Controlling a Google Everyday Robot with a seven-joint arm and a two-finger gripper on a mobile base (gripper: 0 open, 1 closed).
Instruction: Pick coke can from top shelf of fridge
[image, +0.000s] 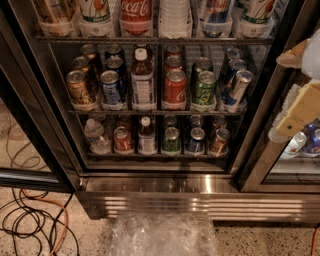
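Observation:
The fridge (200, 200) stands open in front of me, its racks full of drinks. The coke can (136, 11), red with white script, stands in a white cup tray at the front of the top shelf (150, 39), left of centre; its top is cut off by the upper edge of the view. A green-and-white can is on its left and an empty white tray on its right. My gripper (287, 95) is at the right edge of the view, outside the fridge and well right of and below the can. It is open and empty.
The middle rack holds another red can (175, 87), a green can (205, 89), blue cans and a bottle. The lower rack holds smaller cans and bottles. A dark door frame (37, 125) stands at the left. Cables (35, 220) and crumpled plastic sheet (162, 235) lie on the floor.

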